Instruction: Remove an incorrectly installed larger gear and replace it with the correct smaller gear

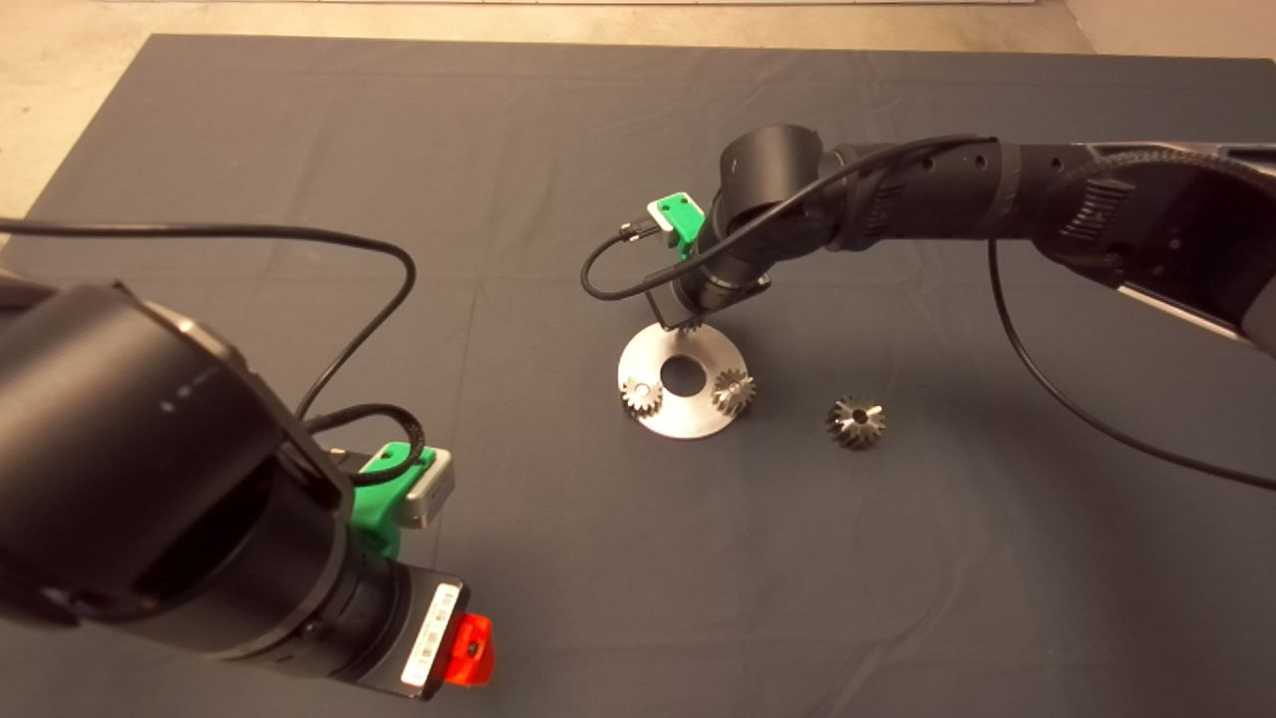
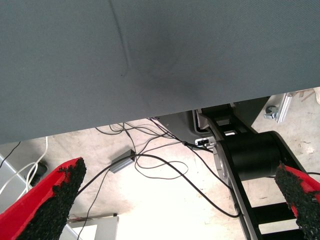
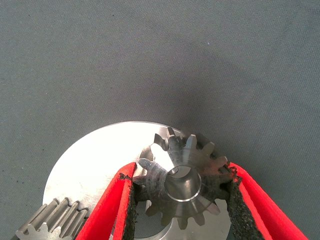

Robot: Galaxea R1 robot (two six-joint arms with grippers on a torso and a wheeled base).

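Roughly past the halfway mark, judging by the layout. Larger gear (image 1: 855,421) off the disc (image 1: 681,424), lying alone on the mat (image 1: 299,130) to the disc's right, well apart from it: removal apparently done. 2 small gears (image 1: 641,396) (image 1: 733,391) seated on the near half of the disc, 1 either side of the centre hole (image 1: 682,374).

Smaller gear (image 3: 182,182) pinched in the right gripper (image 3: 182,170) at the far side of the disc, a pad (image 3: 127,200) pressed against the teeth on each flank. Hard to tell whether seated on its spot or held just above it. Left to do, probably: settle the gear flat, let go, lift clear.

Left gripper (image 1: 469,648) parked at the lower left, fingers spread wide, nothing between them, looking out past the mat's edge to cables on the floor.

Room for moving: tight on the disc, with the neighbouring small gear (image 3: 52,222) just beside 1 finger, so a straight upward retreat likely safest, with only a small opening of the fingers first. Bare mat all round the disc otherwise, apart from the larger gear to the right. Disc and gears far from every mat edge, so little risk of anything rolling off.
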